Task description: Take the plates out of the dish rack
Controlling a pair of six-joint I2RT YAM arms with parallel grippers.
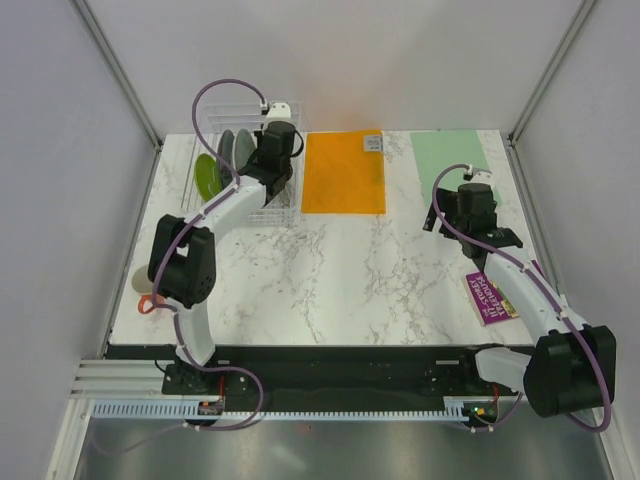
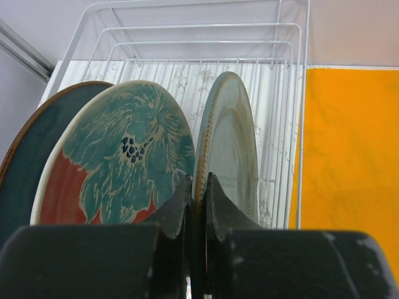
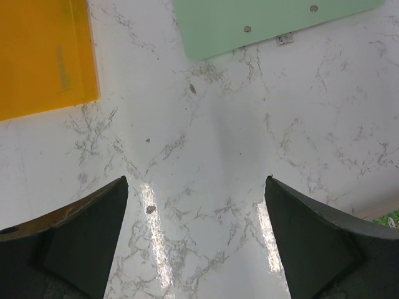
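The dish rack [image 2: 187, 30] of thin white bars stands at the table's back left [image 1: 272, 212]. In the left wrist view three plates stand upright in it. They are a glossy dark teal plate [image 2: 25, 156] at the left, a red plate with teal flowers [image 2: 118, 162] in the middle and a grey-green plate [image 2: 234, 137] at the right. My left gripper [image 2: 198, 179] is shut on the near rim of the grey-green plate, inside the rack [image 1: 265, 158]. A lime-green plate [image 1: 207, 175] stands at the rack's left end. My right gripper [image 3: 196, 187] is open and empty over bare marble [image 1: 468, 215].
An orange mat [image 1: 343, 172] lies just right of the rack, with a pale green mat [image 1: 448, 152] beyond it. A purple booklet [image 1: 490, 296] lies at the right edge. An orange-and-cream cup [image 1: 146, 290] sits at the left edge. Walls close in the back and both sides.
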